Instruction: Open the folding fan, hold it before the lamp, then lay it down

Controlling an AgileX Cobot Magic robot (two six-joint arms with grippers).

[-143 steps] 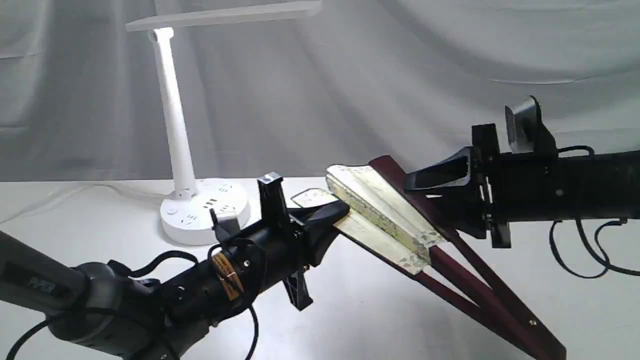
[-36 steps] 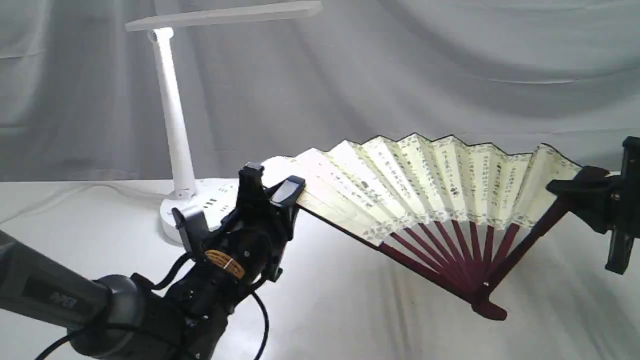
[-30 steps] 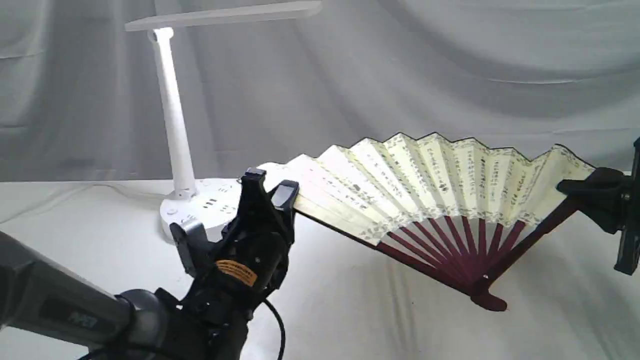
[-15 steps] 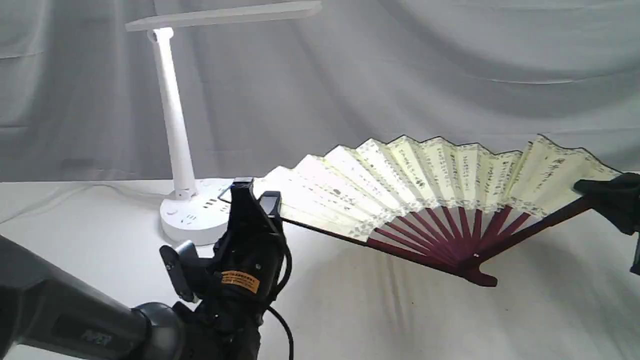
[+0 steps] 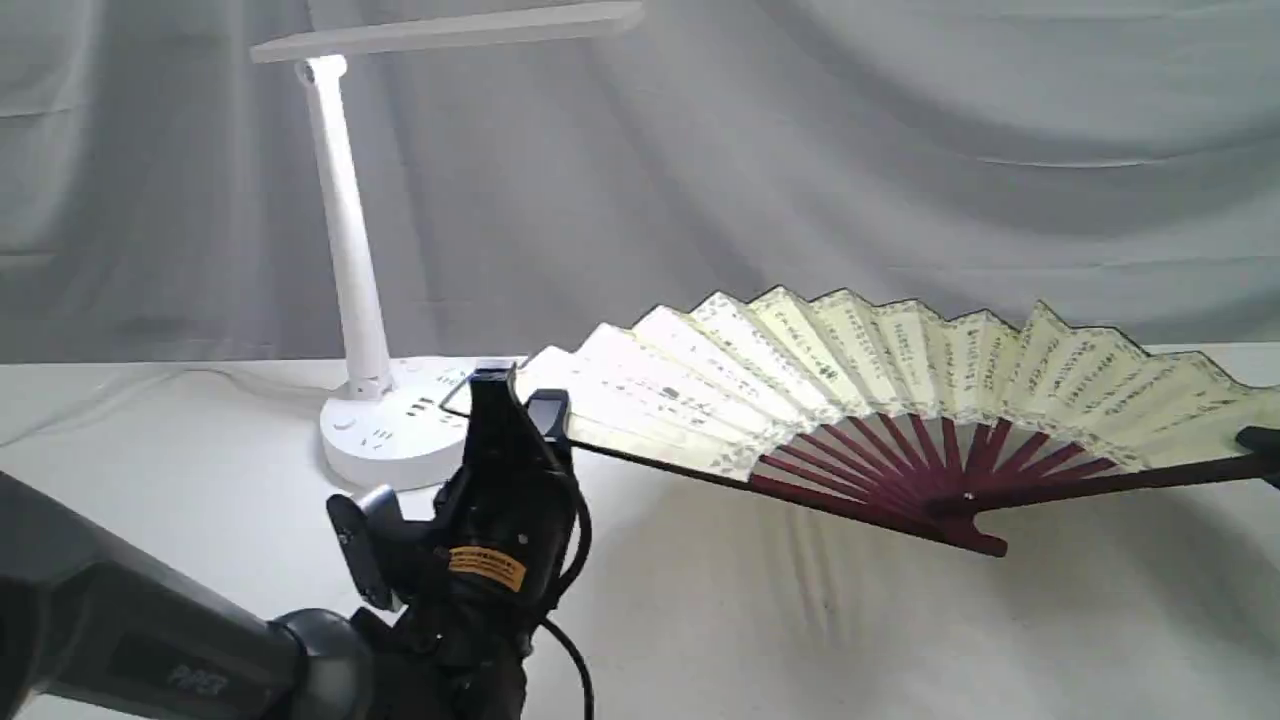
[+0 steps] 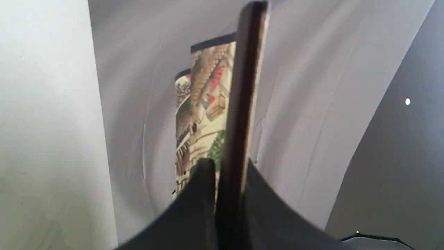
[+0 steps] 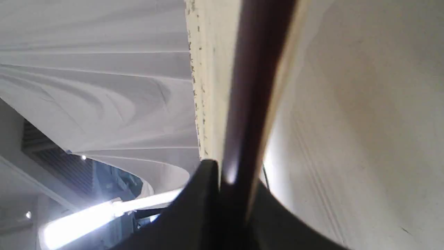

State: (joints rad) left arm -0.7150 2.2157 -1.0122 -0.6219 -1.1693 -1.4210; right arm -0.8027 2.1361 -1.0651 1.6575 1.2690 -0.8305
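The folding fan is spread wide above the white table, its cream calligraphy leaf facing the exterior view and its maroon ribs meeting at a pivot low in the middle. My left gripper is shut on the fan's left guard, just right of the lamp's round base. My right gripper shows only as a dark tip at the frame's right edge, and it is shut on the other guard. The white lamp stands at the back left, with its light bar above and left of the fan.
A white cloth covers the table, and a grey draped backdrop hangs behind. My left arm and its cable fill the lower left corner. The fan's painted back side shows in the left wrist view.
The right gripper has pulled its guard right and down, almost out of the exterior view. The fan has spread wider and sunk lower, and the left gripper has lowered a little with its guard.
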